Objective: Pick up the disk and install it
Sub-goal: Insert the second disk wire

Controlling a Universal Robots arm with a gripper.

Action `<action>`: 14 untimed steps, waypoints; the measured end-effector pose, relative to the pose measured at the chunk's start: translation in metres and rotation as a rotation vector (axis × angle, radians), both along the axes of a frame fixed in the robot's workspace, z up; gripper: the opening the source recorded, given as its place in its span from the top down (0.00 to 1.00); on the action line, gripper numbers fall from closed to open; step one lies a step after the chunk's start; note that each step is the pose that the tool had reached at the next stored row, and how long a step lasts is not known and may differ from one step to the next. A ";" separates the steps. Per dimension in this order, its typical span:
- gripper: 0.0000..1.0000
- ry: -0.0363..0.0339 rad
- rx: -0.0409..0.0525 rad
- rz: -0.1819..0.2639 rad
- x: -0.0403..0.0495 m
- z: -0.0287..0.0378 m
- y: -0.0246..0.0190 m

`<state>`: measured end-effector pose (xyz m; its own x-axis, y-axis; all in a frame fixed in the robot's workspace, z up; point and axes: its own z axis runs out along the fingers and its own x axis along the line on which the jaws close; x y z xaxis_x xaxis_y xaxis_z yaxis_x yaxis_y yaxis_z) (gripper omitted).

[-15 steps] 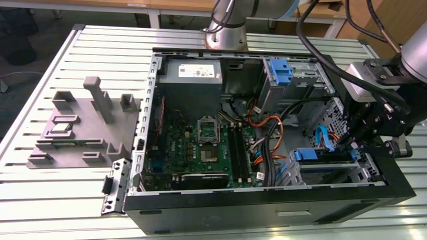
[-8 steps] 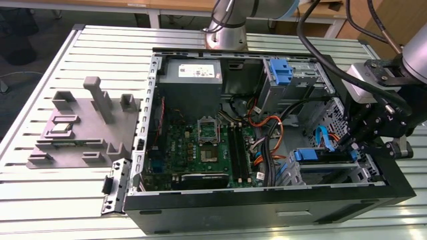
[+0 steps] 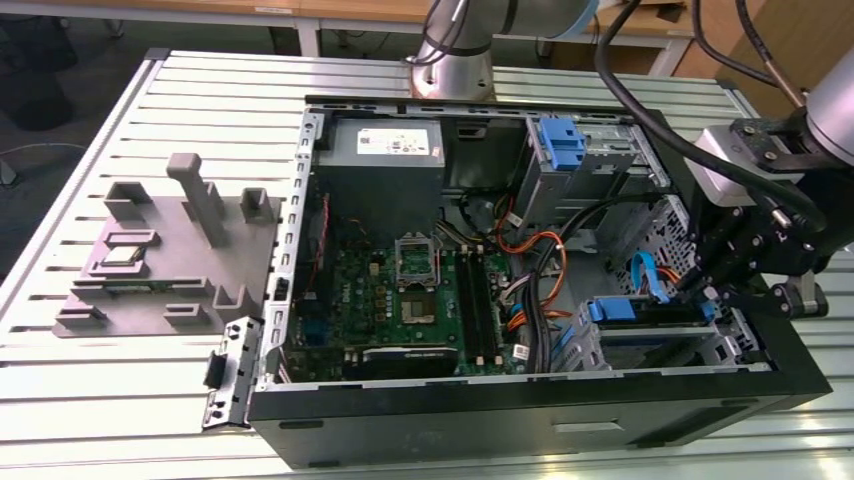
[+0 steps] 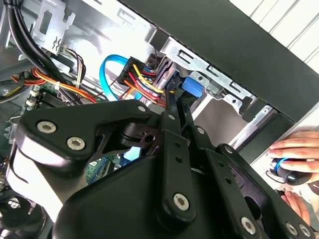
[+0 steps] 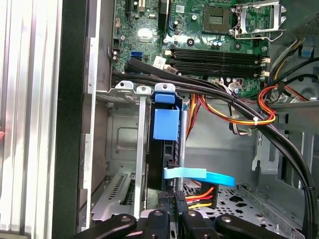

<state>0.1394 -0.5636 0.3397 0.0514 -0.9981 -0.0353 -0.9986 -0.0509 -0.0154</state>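
The hand, a black linkage of matte metal bars and silver screws, hangs at the right of the exterior view over the open computer case; its slim fingers stand close together at the rear end of the disk, but whether they clamp it I cannot tell. The disk sits on edge in the drive cage, a thin dark slab with blue plastic rails and a blue tab, its long axis running from the middle of the first wrist view down toward the lower edge where the hand is. Bare stamped sheet metal flanks it closely on one side; a flat light-blue ribbon cable and red, orange and yellow wires crowd its rear end. Thick black cables sweep across just beyond the cage, leaving little open room. Farther out lies the green motherboard with its square socket and long black slots. In the exterior view the case rests on a ribbed aluminium tabletop, with a grey moulded fixture at left. In the second wrist view a person's fingers show at the right edge.
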 end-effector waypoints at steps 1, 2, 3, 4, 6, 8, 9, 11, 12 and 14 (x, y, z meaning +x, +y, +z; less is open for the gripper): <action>0.84 0.0000 0.0000 0.000 0.0002 0.0001 -0.0006; 0.84 0.0000 0.0000 0.000 0.0004 0.0001 -0.0011; 0.84 0.0000 0.0000 0.000 0.0005 0.0001 -0.0019; 0.84 0.0000 0.0000 0.000 0.0005 0.0001 -0.0029; 0.84 -0.0002 -0.0001 0.000 0.0005 0.0000 -0.0043; 0.84 -0.0009 0.0001 0.000 -0.0003 -0.0005 -0.0048; 0.84 -0.0013 0.0000 0.000 -0.0011 -0.0008 -0.0049; 0.84 -0.0016 -0.0002 0.000 -0.0019 -0.0011 -0.0050; 0.84 -0.0016 -0.0003 0.000 -0.0019 -0.0011 -0.0050; 0.84 -0.0016 -0.0002 0.000 -0.0019 -0.0011 -0.0050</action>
<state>0.1375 -0.5686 0.3386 0.0516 -0.9981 -0.0350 -0.9986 -0.0510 -0.0170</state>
